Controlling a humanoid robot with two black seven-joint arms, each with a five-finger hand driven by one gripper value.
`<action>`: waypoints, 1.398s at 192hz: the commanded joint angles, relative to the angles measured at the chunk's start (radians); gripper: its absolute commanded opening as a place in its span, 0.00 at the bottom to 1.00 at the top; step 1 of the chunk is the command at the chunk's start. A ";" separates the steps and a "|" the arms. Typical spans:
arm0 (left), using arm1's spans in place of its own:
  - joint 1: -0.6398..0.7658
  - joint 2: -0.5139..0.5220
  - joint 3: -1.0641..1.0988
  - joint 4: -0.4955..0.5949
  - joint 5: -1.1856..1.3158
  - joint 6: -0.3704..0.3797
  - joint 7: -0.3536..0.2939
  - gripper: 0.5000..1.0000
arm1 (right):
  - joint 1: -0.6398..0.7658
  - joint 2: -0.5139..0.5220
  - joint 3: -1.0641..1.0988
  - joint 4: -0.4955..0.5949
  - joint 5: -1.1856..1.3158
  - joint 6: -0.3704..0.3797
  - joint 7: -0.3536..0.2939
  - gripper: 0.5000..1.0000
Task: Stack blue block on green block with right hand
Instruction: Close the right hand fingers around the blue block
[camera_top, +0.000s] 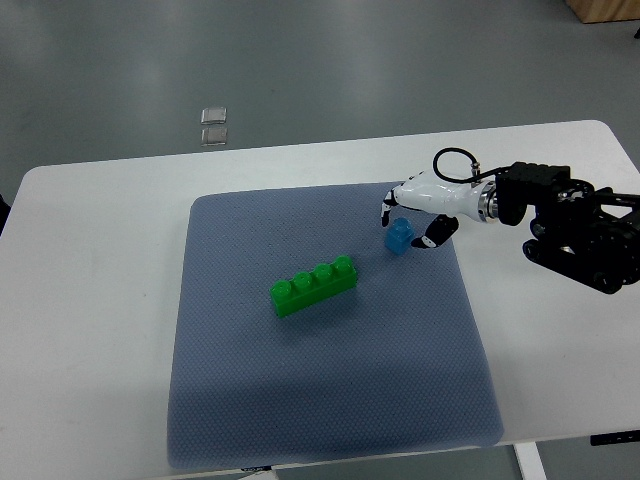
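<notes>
A small blue block (400, 237) lies at the right part of the grey-blue mat (330, 400), slightly tilted. My right hand (411, 225) is white with dark fingertips and reaches in from the right edge. Its fingers (386, 213) are just off the block's left side and its thumb (437, 232) is just off the block's right side, so the hand is open around it. A long green block (313, 285) with a row of studs lies on the mat's middle, down and to the left of the blue block, apart from it. The left arm is out of view.
The mat lies on a white table (90, 300). The black right forearm (580, 235) lies over the table's right side. Two small clear squares (214, 125) lie on the floor beyond the table's far edge.
</notes>
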 joint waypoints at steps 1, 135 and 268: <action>-0.001 0.000 0.000 0.000 0.001 0.000 0.000 1.00 | -0.003 0.000 0.000 0.006 0.000 -0.001 0.002 0.59; 0.001 0.000 0.000 0.000 0.001 0.000 0.000 1.00 | -0.005 -0.003 0.002 0.020 0.000 0.007 0.003 0.45; -0.001 0.000 0.000 0.000 -0.001 0.000 0.000 1.00 | -0.006 -0.002 0.002 0.021 0.000 0.009 0.003 0.24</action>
